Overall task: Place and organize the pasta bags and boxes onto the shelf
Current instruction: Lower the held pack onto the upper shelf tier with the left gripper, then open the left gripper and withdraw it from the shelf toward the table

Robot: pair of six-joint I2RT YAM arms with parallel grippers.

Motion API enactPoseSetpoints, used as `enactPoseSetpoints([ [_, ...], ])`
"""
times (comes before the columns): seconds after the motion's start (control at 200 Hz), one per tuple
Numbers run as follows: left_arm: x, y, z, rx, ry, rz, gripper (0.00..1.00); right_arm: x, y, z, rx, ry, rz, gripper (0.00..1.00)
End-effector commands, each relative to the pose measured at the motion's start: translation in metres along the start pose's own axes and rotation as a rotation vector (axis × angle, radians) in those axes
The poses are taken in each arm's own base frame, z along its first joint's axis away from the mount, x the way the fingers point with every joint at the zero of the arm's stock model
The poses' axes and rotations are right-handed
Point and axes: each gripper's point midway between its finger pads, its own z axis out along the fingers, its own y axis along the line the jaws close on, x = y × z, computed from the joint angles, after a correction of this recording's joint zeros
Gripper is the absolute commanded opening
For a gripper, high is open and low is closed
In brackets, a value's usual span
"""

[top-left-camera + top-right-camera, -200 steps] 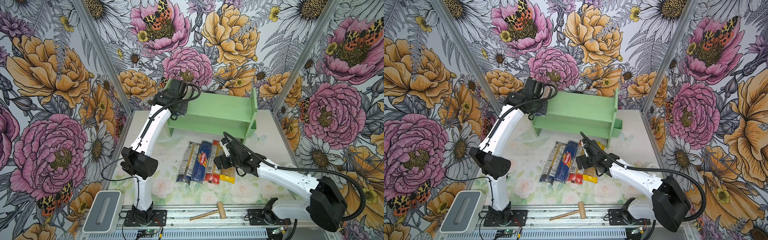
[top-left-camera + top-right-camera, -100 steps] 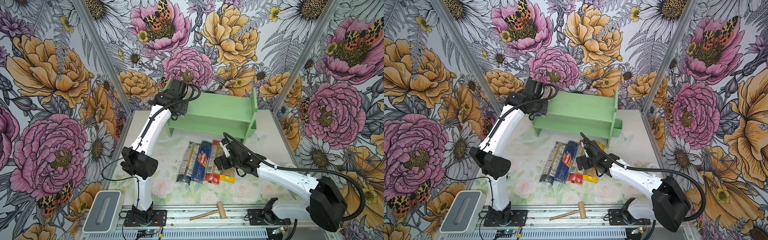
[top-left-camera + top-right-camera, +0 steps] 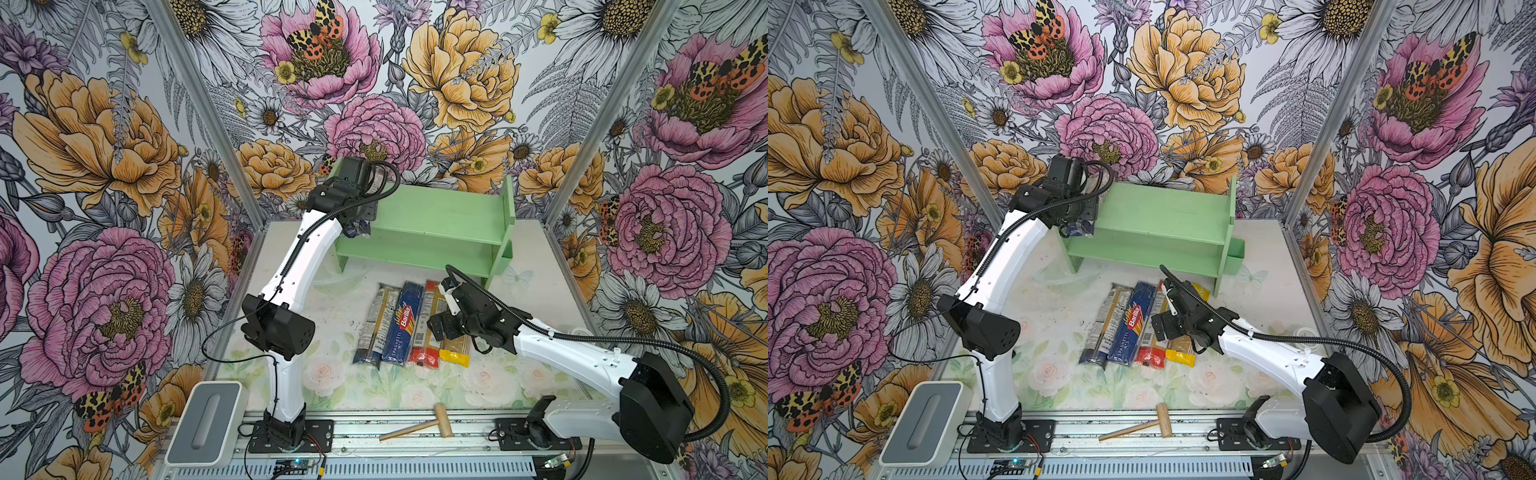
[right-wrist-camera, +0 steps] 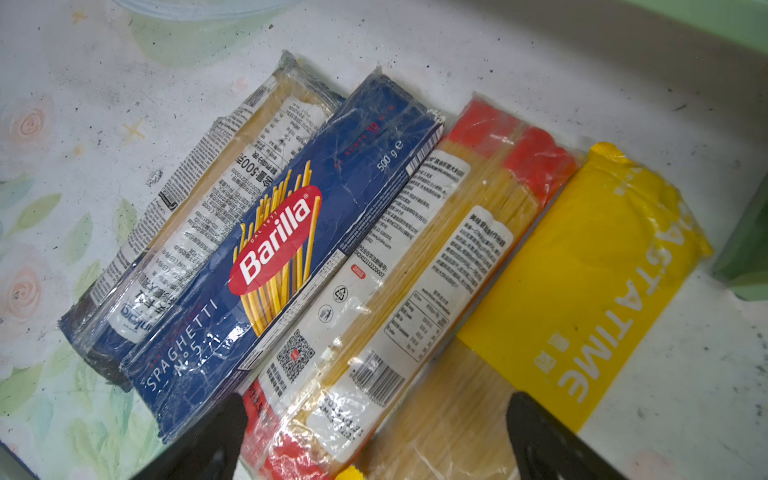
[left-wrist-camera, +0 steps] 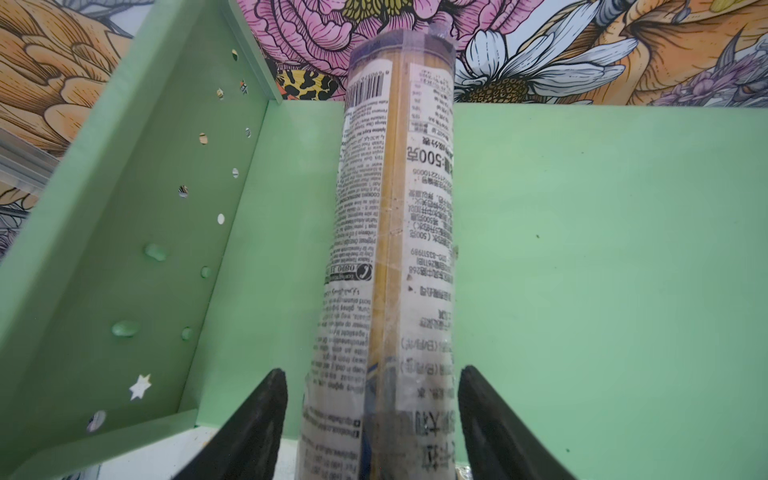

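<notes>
The mint-green shelf (image 3: 436,216) (image 3: 1163,212) stands at the back of the table. A clear blue-ended bag (image 5: 395,228) lies front to back on its upper board (image 5: 602,249), close to the left side panel. My left gripper (image 5: 372,370) (image 3: 359,226) is open around the bag's near end, with a narrow gap on each side. On the table lie another clear bag (image 4: 199,216), the Barilla box (image 4: 291,249) (image 3: 401,324), a red-ended bag (image 4: 436,257) and a yellow bag (image 4: 602,291). My right gripper (image 4: 376,398) (image 3: 435,328) hovers open over the red-ended and yellow bags.
A small wooden mallet (image 3: 419,424) lies on the front rail. A grey box (image 3: 205,419) sits at the front left corner. A little green bin (image 3: 505,266) hangs on the shelf's right end. Flowered walls close in the back and both sides.
My left gripper's jaws have opened off the clear bag, which stays on the shelf. Neither arm has visibly moved.
</notes>
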Motion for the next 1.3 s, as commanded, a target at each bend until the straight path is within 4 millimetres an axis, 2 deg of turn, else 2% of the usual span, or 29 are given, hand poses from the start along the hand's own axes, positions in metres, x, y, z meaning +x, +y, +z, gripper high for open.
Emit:
enactPoseSetpoints([
  [0.0, -0.017, 0.014, -0.024, -0.021, -0.071, -0.028, 0.77, -0.003, 0.006, 0.001, -0.018, 0.001, -0.015, 0.99],
  [0.21, -0.019, 0.013, -0.040, -0.028, -0.094, -0.016, 0.91, -0.005, 0.007, 0.002, -0.025, 0.003, -0.016, 0.99],
  [0.38, -0.022, 0.011, -0.062, -0.047, -0.129, 0.010, 0.99, -0.008, 0.009, 0.002, -0.032, 0.003, -0.019, 0.99],
  [0.42, -0.018, 0.007, -0.060, -0.049, -0.121, 0.015, 0.99, -0.008, 0.009, 0.002, -0.033, 0.003, -0.019, 0.99],
  [0.435, -0.023, 0.010, -0.077, -0.042, -0.149, 0.005, 0.99, -0.008, 0.010, 0.002, -0.034, 0.001, -0.020, 0.99],
  [0.485, -0.021, 0.008, -0.085, -0.031, -0.157, -0.001, 0.99, -0.009, 0.010, 0.002, -0.035, 0.002, -0.019, 0.99],
  [0.766, 0.011, -0.015, -0.102, 0.005, -0.127, 0.035, 0.99, -0.011, 0.012, 0.002, -0.039, 0.008, -0.032, 0.99],
  [1.296, 0.065, -0.007, -0.131, 0.086, -0.158, -0.052, 0.99, -0.010, 0.011, 0.001, -0.033, 0.013, -0.027, 1.00],
])
